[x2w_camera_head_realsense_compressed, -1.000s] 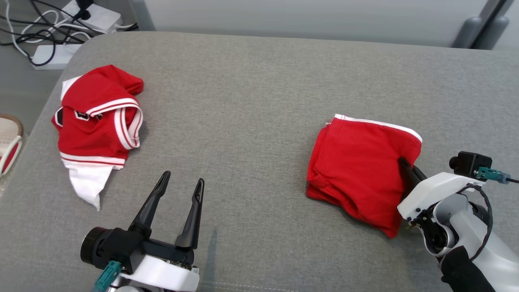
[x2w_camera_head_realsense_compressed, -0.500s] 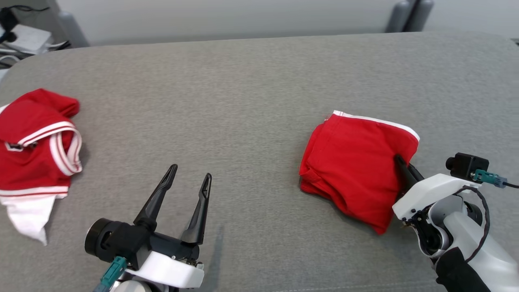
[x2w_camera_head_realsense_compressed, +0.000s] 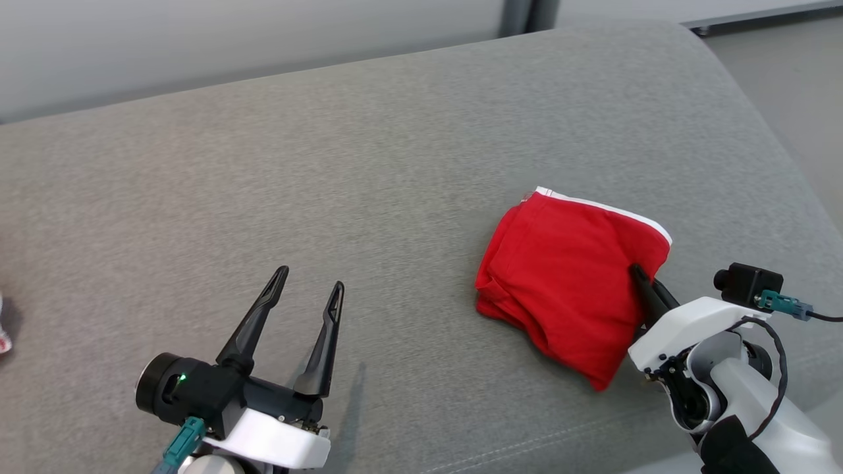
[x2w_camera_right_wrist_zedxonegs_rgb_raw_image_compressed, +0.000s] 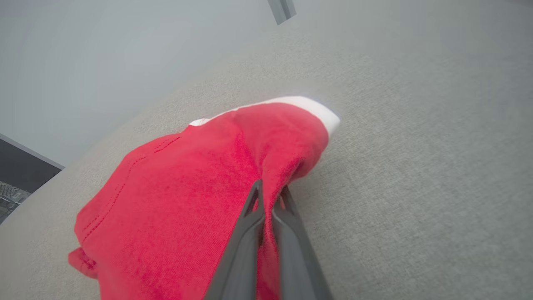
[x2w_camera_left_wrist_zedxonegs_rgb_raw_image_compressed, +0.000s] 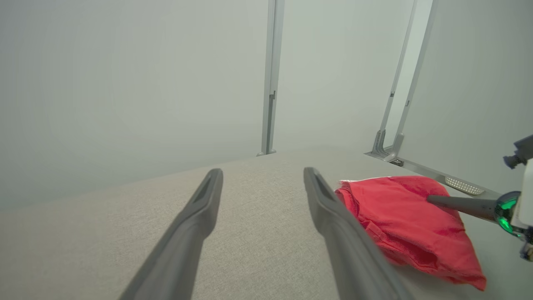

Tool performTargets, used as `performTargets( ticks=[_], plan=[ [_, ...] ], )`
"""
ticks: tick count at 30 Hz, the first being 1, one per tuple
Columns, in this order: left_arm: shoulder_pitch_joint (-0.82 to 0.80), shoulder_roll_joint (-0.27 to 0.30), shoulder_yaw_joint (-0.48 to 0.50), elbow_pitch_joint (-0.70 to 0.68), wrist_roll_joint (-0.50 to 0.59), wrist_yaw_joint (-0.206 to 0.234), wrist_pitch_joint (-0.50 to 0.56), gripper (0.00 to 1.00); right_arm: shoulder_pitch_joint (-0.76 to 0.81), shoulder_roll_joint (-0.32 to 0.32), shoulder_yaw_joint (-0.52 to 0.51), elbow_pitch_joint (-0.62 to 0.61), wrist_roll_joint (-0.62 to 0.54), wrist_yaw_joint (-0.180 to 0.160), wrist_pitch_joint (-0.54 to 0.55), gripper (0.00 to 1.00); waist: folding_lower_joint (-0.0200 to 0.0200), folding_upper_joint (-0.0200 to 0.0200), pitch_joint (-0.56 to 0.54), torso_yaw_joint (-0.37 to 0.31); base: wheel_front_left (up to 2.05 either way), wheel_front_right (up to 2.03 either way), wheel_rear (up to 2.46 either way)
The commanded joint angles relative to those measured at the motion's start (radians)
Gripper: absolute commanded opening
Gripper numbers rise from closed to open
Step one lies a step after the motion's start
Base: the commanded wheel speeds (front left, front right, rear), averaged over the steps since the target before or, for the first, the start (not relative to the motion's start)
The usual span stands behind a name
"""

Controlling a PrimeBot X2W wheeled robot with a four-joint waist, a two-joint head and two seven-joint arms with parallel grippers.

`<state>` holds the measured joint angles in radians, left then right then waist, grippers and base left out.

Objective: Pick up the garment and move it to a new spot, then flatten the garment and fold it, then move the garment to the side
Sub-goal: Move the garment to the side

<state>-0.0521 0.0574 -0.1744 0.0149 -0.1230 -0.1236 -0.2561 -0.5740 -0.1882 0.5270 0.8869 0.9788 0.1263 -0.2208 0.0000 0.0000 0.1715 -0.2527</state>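
Right tool (x2w_camera_right_wrist_zedxonegs_rgb_raw_image_compressed: pixel 270 187) is clamped on the garment (x2w_camera_head_realsense_compressed: pixel 560 270) edge, left tool (x2w_camera_head_realsense_compressed: pixel 311 278) spread apart. Grip that thin, the fold could flop open.

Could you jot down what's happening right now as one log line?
right gripper: shut on folded red garment | left gripper: open, empty | surface: grey cushion
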Motion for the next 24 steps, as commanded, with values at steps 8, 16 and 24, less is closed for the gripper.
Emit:
performTargets(
  ticks=[8,16,24],
  plan=[
    [-0.038,0.016,0.025,-0.031,0.012,-0.007,-0.006,1.0,0.011,0.007,0.038,-0.019,0.014,0.004,-0.025,0.0,0.0,0.0,0.005,-0.122,0.0,0.0,0.0],
    [-0.055,0.033,0.006,-0.043,0.008,-0.007,-0.006,1.0,-0.065,-0.029,0.071,0.005,-0.038,0.004,-0.032,0.0,0.0,0.0,0.048,-0.112,0.0,0.0,0.0],
    [-0.077,0.079,0.004,-0.061,-0.004,-0.007,-0.006,1.0,-0.292,-0.067,0.116,0.06,-0.15,0.004,-0.024,0.0,0.0,0.0,0.134,-0.039,0.0,0.0,0.0]
  ],
)
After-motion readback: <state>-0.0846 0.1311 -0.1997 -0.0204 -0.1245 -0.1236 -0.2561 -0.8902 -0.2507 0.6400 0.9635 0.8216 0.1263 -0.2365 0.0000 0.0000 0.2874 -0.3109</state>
